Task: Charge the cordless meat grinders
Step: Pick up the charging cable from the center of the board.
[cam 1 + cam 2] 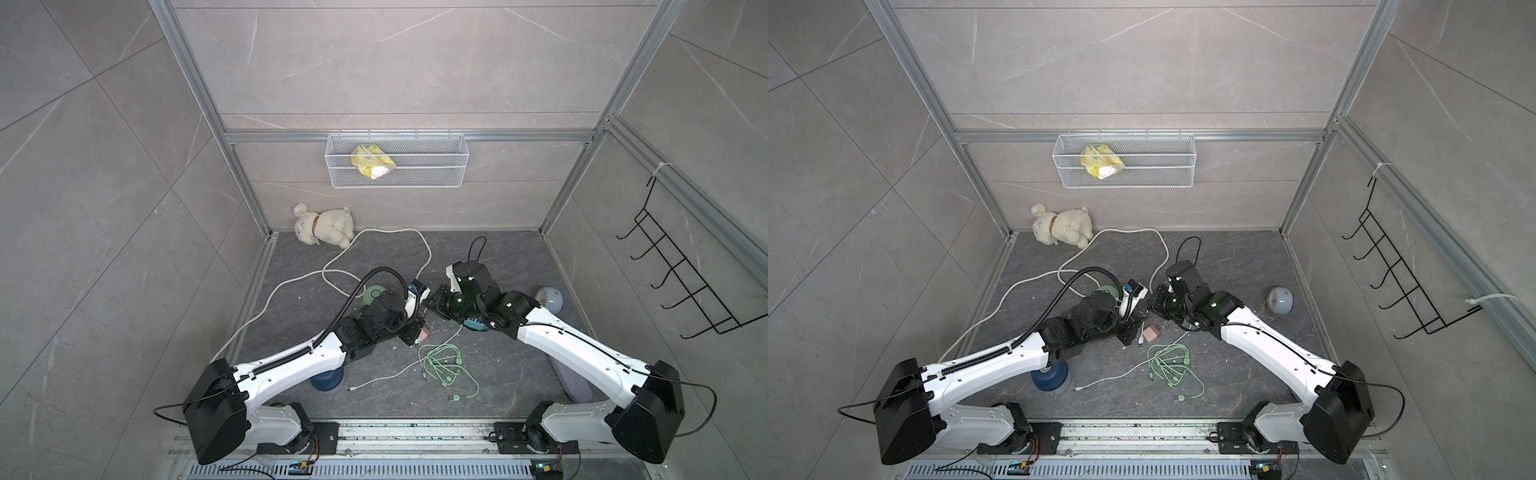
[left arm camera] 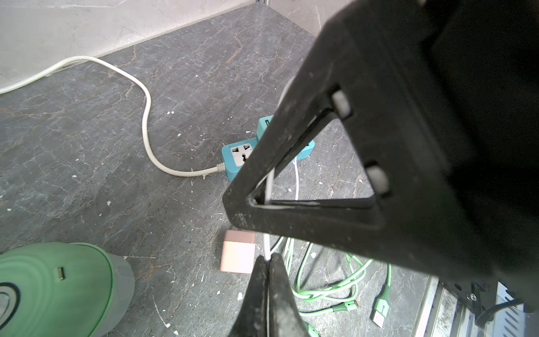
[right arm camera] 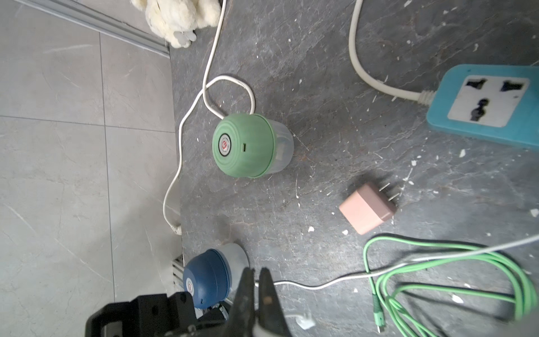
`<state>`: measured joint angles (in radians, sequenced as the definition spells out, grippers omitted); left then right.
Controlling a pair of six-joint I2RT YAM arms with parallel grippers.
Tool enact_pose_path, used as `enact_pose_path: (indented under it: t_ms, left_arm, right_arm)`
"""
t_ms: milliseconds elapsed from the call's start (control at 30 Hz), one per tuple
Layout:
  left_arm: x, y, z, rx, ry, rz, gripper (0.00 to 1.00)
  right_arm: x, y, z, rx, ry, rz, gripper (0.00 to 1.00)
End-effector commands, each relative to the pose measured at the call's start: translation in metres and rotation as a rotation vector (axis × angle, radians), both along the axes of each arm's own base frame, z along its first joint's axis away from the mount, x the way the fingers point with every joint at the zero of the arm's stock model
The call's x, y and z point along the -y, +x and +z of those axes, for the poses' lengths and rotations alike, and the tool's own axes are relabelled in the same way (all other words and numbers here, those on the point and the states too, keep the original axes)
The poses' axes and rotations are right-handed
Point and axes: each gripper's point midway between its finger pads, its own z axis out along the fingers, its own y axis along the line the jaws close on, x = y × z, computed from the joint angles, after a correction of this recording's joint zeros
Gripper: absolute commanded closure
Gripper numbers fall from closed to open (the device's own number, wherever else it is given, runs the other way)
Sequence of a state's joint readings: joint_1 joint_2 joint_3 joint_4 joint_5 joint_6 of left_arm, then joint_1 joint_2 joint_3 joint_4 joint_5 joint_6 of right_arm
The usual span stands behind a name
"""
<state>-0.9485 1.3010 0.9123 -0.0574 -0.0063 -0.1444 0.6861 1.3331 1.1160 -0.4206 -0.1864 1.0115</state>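
Left pincer and right pincer clamp white cable, mint grinder near left.

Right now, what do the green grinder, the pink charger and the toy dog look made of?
Green grinder: matte moulded plastic, judging by the ridged dome; its button looks like shiny metal, the cup below frosted clear plastic. Pink charger: smooth matte plastic, with two metal-looking prongs. Toy dog: cream plush fabric, fuzzy all over.

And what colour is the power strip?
The power strip is teal; clearest in the right wrist view.
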Motion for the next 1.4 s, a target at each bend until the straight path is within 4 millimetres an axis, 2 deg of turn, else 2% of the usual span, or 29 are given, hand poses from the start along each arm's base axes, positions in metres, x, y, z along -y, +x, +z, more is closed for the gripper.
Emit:
enact_pose_path:
  t_ms: [0, 33, 133, 233, 367, 433, 533, 633, 833, 1000, 1167, 1367]
  left_arm:
    - [-0.001, 0.006, 0.033, 0.070, -0.070, 0.028, 0.67]
    - [-0.004, 0.005, 0.034, 0.072, -0.078, 0.037, 0.56]
    - [-0.012, -0.004, 0.036, 0.058, -0.120, 0.038, 0.32]
    - [-0.016, -0.014, 0.031, 0.019, -0.160, 0.022, 0.22]
    - [-0.003, -0.028, 0.011, -0.073, -0.185, -0.058, 0.20]
    - [0.005, -0.034, 0.011, -0.116, -0.237, -0.096, 0.20]
    - [0.007, -0.036, 0.027, -0.135, -0.369, -0.122, 0.19]
    - [0.009, -0.043, 0.040, -0.150, -0.480, -0.204, 0.19]
    - [0.016, -0.046, 0.055, -0.047, -0.523, -0.281, 0.19]
    - [0.023, -0.061, 0.079, 0.010, -0.609, -0.412, 0.20]
    - [0.017, -0.074, 0.101, -0.066, -0.759, -0.528, 0.20]
    - [0.018, -0.082, 0.119, -0.129, -0.856, -0.639, 0.21]
  right_arm:
    - [0.002, 0.004, 0.016, 0.018, 0.060, -0.019, 1.00]
    - [0.006, 0.005, 0.022, 0.028, 0.063, -0.024, 1.00]
    - [0.027, 0.006, 0.038, 0.071, 0.043, -0.033, 1.00]
    - [0.046, 0.007, 0.050, 0.081, 0.037, -0.062, 1.00]
    - [0.049, 0.005, 0.069, 0.093, 0.092, -0.063, 1.00]
    - [0.047, 0.003, 0.082, 0.119, 0.108, -0.037, 1.00]
    - [0.050, -0.002, 0.100, 0.178, 0.102, 0.037, 1.00]
    - [0.043, -0.010, 0.118, 0.226, 0.159, 0.167, 1.00]
    - [0.035, -0.028, 0.150, 0.314, 0.201, 0.318, 1.00]
    - [0.024, -0.051, 0.180, 0.381, 0.292, 0.481, 1.00]
    - [0.023, -0.073, 0.193, 0.410, 0.318, 0.632, 1.00]
    - [0.026, -0.088, 0.205, 0.433, 0.346, 0.699, 1.00]
